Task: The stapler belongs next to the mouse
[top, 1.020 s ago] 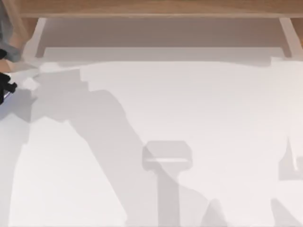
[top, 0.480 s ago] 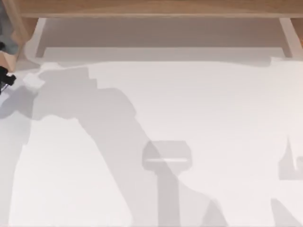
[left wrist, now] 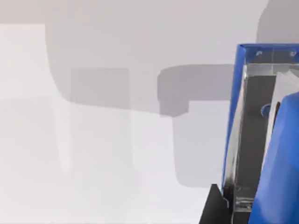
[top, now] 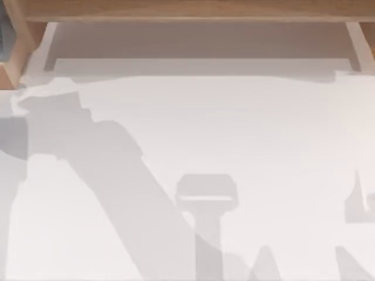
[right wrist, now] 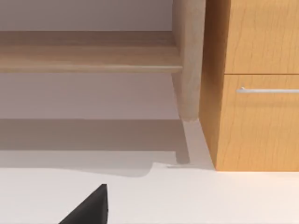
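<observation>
The bright blue stapler (left wrist: 273, 154) looms very close in the left wrist view, with a shiny silver strip and a dark inner channel along it. A black part of my left gripper (left wrist: 214, 207) shows right beside the stapler's near end, touching or almost touching it. Whether the stapler is held I cannot tell. A black tip of my right gripper (right wrist: 88, 207) hangs over the white table, facing a wooden cabinet. The mouse is out of view.
The white table (top: 246, 129) carries only the arms' shadows in the top view. A wooden shelf (top: 193, 12) runs along the back edge. In the right wrist view a wooden drawer cabinet (right wrist: 252, 116) with a metal handle (right wrist: 266, 90) stands by a shelf post (right wrist: 189, 60).
The black left gripper at the top view's far left edge moved up and left, out of that picture. Its broad shadow shifted left across the table.
</observation>
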`<action>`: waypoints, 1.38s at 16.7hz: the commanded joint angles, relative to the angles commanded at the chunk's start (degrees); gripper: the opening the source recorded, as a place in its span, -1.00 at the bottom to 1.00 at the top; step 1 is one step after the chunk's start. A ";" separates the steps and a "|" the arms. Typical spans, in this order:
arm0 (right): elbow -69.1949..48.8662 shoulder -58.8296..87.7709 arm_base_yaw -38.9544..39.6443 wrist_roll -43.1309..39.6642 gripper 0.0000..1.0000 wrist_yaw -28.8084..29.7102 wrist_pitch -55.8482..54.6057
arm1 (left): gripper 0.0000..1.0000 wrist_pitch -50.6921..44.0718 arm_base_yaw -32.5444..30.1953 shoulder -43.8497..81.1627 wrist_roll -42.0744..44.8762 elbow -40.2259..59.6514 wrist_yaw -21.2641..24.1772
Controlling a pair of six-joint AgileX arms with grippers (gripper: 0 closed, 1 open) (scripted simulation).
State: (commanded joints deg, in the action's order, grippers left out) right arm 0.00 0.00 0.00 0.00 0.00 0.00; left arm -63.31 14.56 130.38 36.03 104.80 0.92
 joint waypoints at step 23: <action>0.00 0.00 0.00 0.00 1.00 0.00 0.00 | -1.00 9.14 13.52 -10.21 -0.81 -12.58 2.10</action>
State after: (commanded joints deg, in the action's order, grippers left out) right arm 0.00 0.00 0.00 0.00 0.00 0.00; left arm -54.18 28.07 120.17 35.22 92.22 3.03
